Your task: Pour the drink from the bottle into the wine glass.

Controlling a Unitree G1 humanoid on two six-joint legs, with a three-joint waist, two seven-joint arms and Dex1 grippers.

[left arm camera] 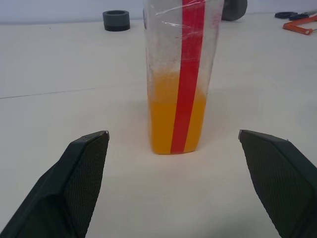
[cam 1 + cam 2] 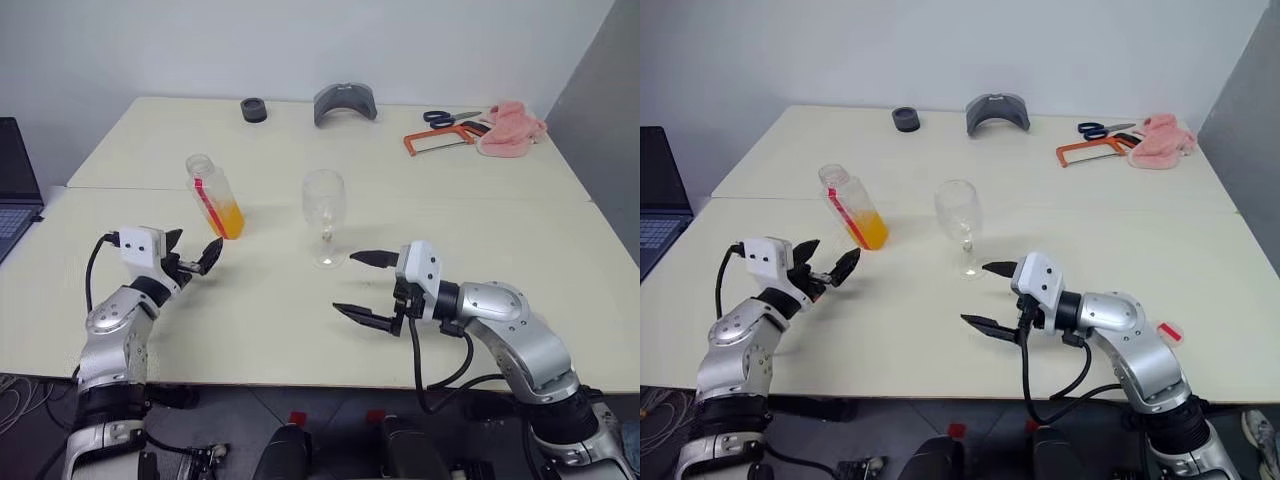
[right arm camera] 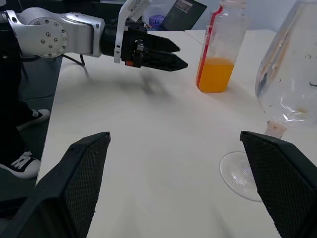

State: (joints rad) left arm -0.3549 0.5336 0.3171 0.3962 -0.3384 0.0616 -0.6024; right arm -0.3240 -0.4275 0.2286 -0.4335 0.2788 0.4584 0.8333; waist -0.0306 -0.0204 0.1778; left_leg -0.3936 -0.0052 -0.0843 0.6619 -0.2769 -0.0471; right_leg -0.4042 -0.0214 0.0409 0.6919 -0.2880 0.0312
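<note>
Left eye view: hacksaw [image 2: 438,141] (beside scissors [image 2: 449,117])

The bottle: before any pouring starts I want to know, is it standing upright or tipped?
Upright. The bottle stands on its base on the table, neck up, with the drink settled level in its lower part.

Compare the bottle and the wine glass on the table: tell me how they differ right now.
The bottle holds orange drink in its lower part; the wine glass looks empty. The bottle bears a red strip down its side and stands on a flat base; the wine glass is plain, on a thin stem and round foot. The bottle stands in front of the open left gripper, the wine glass nearer the open right gripper. Both are clear, upright and unheld.
</note>
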